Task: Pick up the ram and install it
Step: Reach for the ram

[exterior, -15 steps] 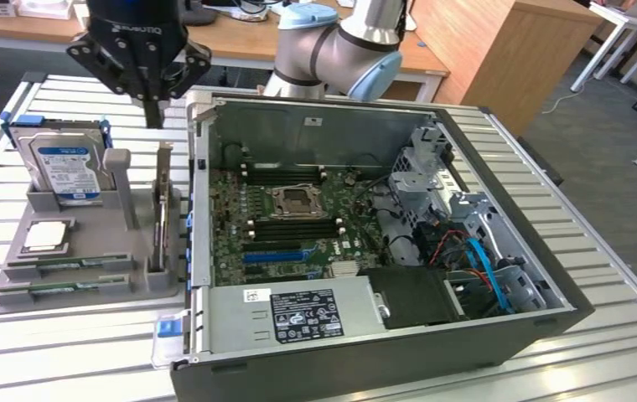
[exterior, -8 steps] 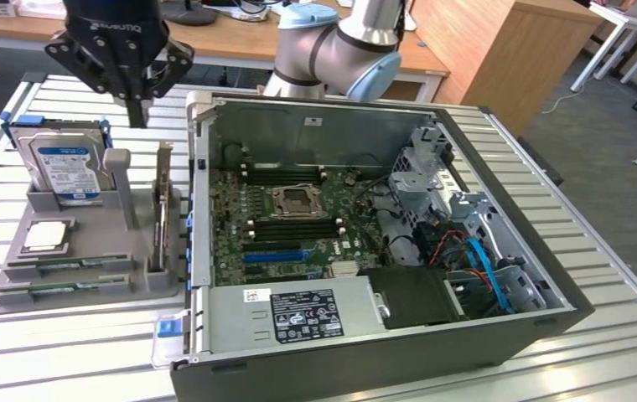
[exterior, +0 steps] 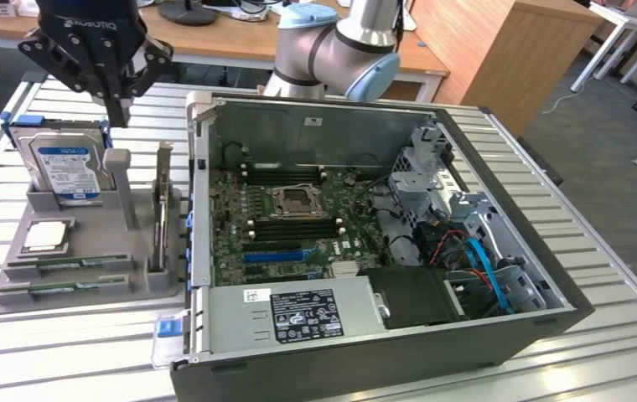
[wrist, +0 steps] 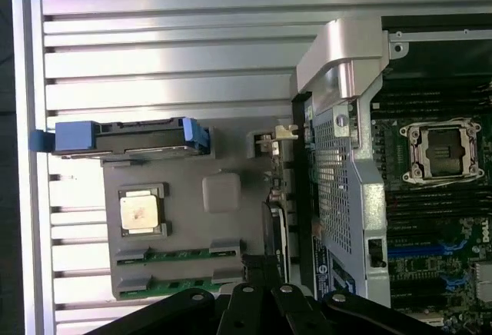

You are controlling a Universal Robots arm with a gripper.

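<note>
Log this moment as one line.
jaws: shut, empty, high over tray | ram sticks: both in tray, untouched | case: open

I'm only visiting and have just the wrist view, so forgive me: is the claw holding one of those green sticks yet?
Observer: No. The gripper is shut and empty, hanging well above the grey tray where both ram sticks lie.
Operator: And the blue-edged block in that tray?
Observer: A hard drive, standing upright with a blue and white label on its face.
</note>
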